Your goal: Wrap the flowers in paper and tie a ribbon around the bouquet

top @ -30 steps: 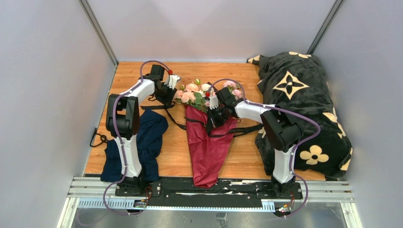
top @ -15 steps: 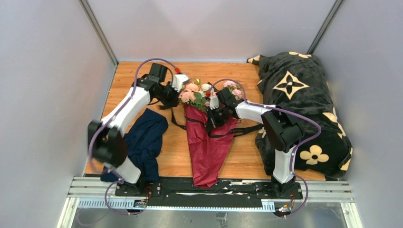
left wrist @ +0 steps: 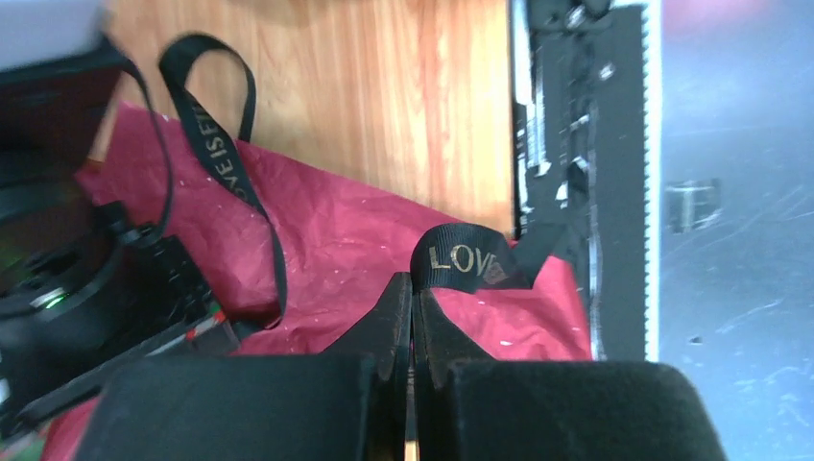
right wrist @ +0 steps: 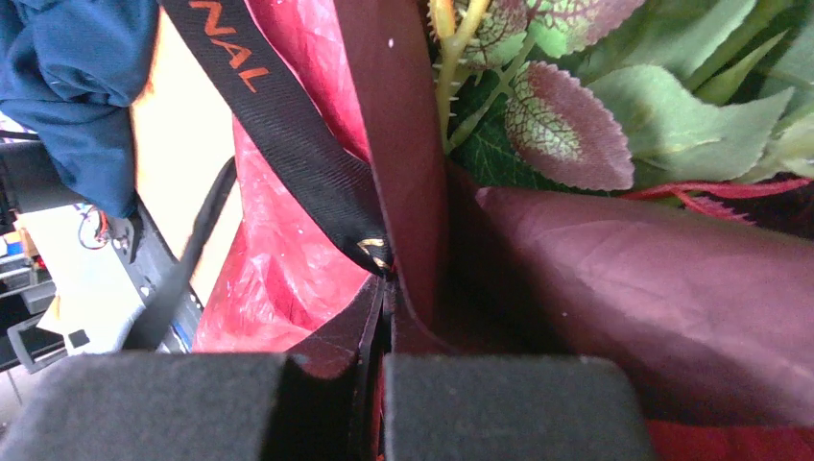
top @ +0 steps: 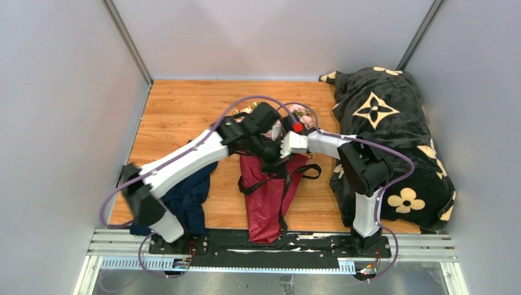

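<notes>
Left wrist: one ribbon (left wrist: 461, 261), one paper (left wrist: 336, 245).

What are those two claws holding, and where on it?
The left gripper pinches the ribbon at a folded loop; the right gripper pinches another stretch, apparently together with the paper edge.

The orange-brown wooden tabletop (top: 184, 104) carries a crinkly burgundy paper cone (top: 267, 203) lying beneath the left pincer (left wrist: 413, 283) and right pincer (right wrist: 384, 288). A thin black ribbon (left wrist: 219, 154) loops onto the wood beside them. A crumpled navy cloth (top: 187, 196) lies well to their left, and a black blanket with cream flowers (top: 393, 135) well to their right.
</notes>
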You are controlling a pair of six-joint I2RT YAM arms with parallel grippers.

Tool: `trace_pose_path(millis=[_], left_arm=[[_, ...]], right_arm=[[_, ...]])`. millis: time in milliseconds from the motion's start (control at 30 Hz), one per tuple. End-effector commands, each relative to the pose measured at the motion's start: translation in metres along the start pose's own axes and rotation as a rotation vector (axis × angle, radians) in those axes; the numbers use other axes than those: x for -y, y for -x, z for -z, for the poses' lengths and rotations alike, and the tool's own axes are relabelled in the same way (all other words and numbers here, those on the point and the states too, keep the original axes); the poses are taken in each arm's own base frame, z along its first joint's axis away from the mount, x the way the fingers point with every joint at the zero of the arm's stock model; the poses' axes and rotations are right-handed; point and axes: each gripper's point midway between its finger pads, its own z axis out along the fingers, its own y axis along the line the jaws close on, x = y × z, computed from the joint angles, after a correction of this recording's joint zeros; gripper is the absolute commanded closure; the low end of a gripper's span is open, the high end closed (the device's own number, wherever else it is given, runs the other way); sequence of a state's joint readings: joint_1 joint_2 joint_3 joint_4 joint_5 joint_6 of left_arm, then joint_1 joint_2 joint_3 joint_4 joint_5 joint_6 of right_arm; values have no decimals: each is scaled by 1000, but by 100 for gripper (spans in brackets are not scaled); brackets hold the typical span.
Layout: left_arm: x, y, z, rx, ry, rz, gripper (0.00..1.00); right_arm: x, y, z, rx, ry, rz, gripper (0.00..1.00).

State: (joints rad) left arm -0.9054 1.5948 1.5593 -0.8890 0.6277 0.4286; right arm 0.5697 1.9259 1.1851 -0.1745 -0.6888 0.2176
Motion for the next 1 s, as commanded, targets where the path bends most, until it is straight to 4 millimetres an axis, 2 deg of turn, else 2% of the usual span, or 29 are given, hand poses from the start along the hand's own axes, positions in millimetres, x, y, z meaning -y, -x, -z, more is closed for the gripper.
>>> trace_pose_path(millis=[0, 200, 300, 367, 433, 500, 600, 733, 800, 867, 967], left_arm=[[-27, -27, -29, -165, 42, -63, 100], [-63, -76, -55, -304, 128, -109, 100], [-76, -101, -61, -357, 192, -128, 100], [-84, -108, -62, -357, 249, -136, 100], [-91, -104, -60, -314, 312, -148, 98], [-99, -92, -56, -257, 376, -155, 98], [-104, -80, -47, -226, 424, -154, 100], [-97, -88, -43, -199, 351, -118, 100], [-91, -88, -39, -160, 291, -75, 100], [-93, -83, -34, -124, 288, -39, 100], [-100, -80, -30, -92, 305, 1, 100]], right_arm=[[-12, 15, 9, 22, 85, 11, 100], [-39, 45, 40, 112, 122, 71, 100], [-43, 51, 49, 133, 116, 74, 100], [-44, 51, 50, 128, 112, 69, 100], [-39, 46, 46, 111, 106, 50, 100], [-31, 37, 40, 86, 87, 21, 98], [-21, 25, 39, 64, 63, -17, 84], [-18, 22, 50, 80, 59, -59, 69], [-20, 18, 52, 66, 77, -62, 57], [-24, 19, 57, 61, 102, -59, 44], [-33, 38, 79, 137, 143, -63, 41]])
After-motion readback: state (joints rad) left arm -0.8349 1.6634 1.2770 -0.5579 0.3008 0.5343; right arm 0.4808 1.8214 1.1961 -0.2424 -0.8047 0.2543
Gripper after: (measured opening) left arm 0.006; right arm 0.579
